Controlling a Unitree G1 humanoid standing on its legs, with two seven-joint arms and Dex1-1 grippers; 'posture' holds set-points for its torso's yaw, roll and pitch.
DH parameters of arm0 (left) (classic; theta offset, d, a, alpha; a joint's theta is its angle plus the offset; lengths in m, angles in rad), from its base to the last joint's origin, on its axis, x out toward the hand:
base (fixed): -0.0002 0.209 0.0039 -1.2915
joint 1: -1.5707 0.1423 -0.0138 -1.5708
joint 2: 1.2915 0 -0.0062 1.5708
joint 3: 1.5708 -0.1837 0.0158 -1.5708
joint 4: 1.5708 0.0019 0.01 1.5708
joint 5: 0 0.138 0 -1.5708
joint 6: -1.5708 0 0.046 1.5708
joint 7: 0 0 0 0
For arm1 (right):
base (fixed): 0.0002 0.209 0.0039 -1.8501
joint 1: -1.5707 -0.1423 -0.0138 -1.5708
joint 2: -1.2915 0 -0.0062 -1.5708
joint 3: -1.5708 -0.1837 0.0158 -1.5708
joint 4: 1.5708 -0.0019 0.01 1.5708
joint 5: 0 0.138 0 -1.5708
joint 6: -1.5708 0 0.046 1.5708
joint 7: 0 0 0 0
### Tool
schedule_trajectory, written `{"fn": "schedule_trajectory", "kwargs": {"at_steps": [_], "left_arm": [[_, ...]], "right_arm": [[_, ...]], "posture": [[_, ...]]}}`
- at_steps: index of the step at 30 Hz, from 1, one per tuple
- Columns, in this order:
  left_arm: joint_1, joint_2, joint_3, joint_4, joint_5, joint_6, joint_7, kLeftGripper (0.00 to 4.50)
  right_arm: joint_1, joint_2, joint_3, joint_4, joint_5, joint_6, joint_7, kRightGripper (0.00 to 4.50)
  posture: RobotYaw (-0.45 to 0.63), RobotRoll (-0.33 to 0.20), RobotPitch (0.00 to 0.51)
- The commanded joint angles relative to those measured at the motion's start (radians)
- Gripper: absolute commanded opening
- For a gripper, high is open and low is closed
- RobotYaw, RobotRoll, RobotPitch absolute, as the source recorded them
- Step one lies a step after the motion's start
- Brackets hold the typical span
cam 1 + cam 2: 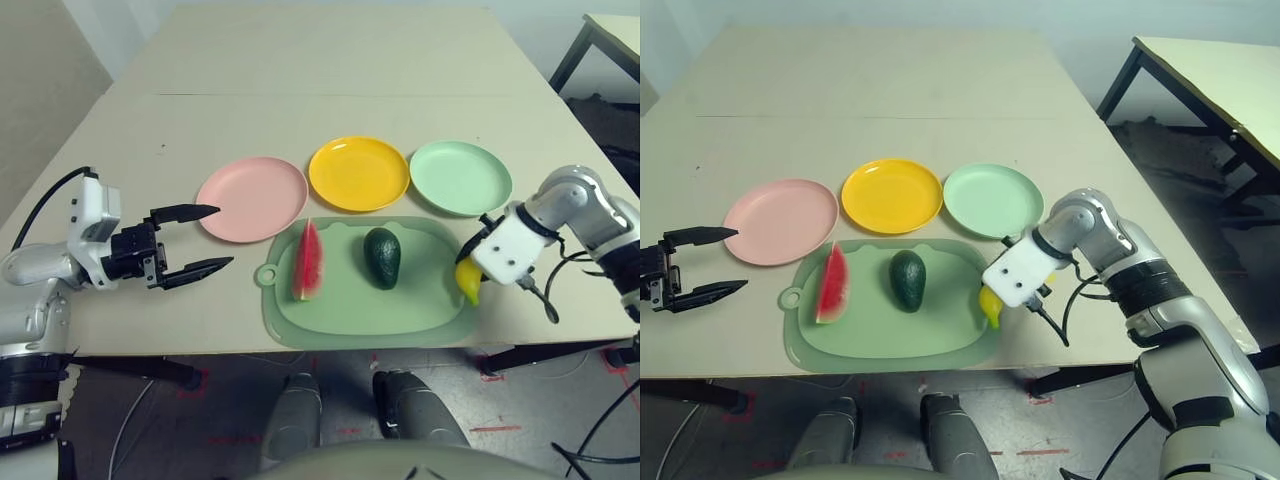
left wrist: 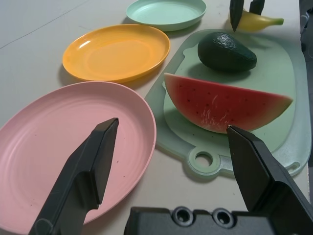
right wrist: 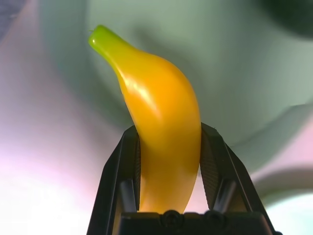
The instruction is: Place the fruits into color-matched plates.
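Right claw clamped on banana w/ a narrow hold, lower right of frame; could twist or drop before reaching yellow plate. Left claw spread apart, empty, mid-left.

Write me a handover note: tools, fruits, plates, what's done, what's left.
Right tool: shut on the banana, at the right edge of the green mat.
Left tool: open, empty, beside the pink plate.
Watermelon wedge and avocado lie on the mat.
Pink, yellow plate and mint green plate hold nothing.
Done: banana gripped; no fruit plated yet.
Left: banana to yellow, watermelon to pink, avocado to mint green.
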Motion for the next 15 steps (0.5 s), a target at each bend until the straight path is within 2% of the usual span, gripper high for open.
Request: {"fn": "schedule_trajectory", "kwargs": {"at_steps": [1, 5, 8, 11, 15], "left_arm": [[-0.018, -0.011, -0.02, 0.012, 0.015, -0.011, 0.001, 4.5], [-0.045, -0.019, -0.017, 0.038, 0.006, 0.002, 0.005, 4.5], [-0.067, -0.025, -0.018, 0.049, 0.001, 0.029, 0.022, 4.5], [-0.081, -0.035, -0.022, 0.039, -0.009, 0.078, 0.052, 4.5], [-0.091, -0.043, -0.033, 0.01, -0.001, 0.132, 0.102, 4.5]], "right_arm": [[-0.12, -0.01, 0.005, -0.035, 0.047, 0.076, 0.0, 1.67], [-0.273, 0.073, -0.019, 0.033, 0.028, 0.09, -0.006, 1.67], [-0.361, 0.211, -0.031, 0.163, -0.011, 0.054, -0.098, 1.67], [-0.396, 0.331, -0.03, 0.312, -0.057, 0.004, -0.197, 1.67], [-0.426, 0.483, 0.008, 0.555, -0.182, -0.091, -0.383, 1.67]], "posture": [[0.06, 0.0, 0.142], [0.04, 0.0, 0.142], [0.03, 0.0, 0.142], [0.04, 0.0, 0.142], [0.07, 0.0, 0.147]]}}
